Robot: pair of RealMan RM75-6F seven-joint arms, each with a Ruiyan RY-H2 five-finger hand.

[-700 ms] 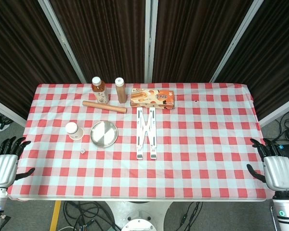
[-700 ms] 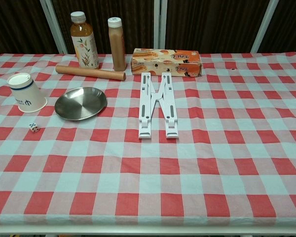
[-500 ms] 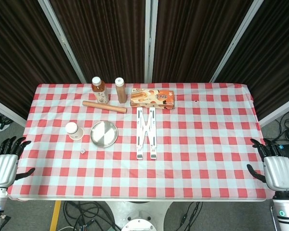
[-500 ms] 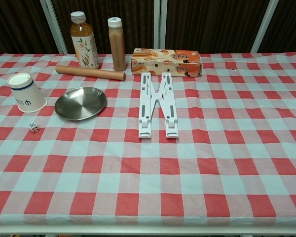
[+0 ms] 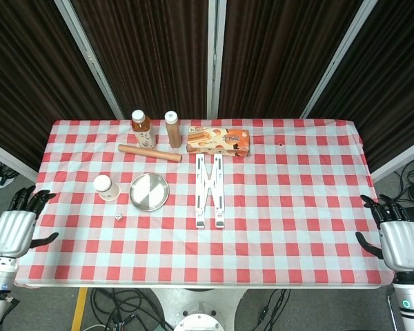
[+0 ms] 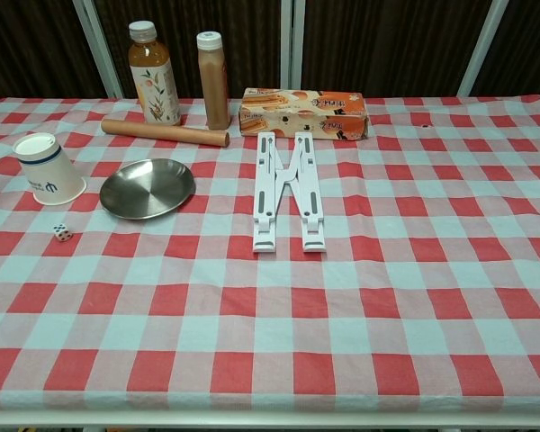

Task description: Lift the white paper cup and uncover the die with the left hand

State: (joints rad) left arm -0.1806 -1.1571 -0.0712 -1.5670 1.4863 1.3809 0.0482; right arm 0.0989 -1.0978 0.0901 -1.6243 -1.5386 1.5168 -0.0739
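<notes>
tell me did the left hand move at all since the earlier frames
Yes. In the head view the left hand has shifted up and slightly right, closer to the table edge near the white paper cup. It holds nothing.

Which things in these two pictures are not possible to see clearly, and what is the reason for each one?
- Both hands: outside the chest view; only the head view shows the left hand and right hand, at the table's sides.
- Die: too small in both views to read its pips.
- Inside of the white paper cup: it stands upside down, so its own wall hides it.
- Print on the orange box: too small to read.
</notes>
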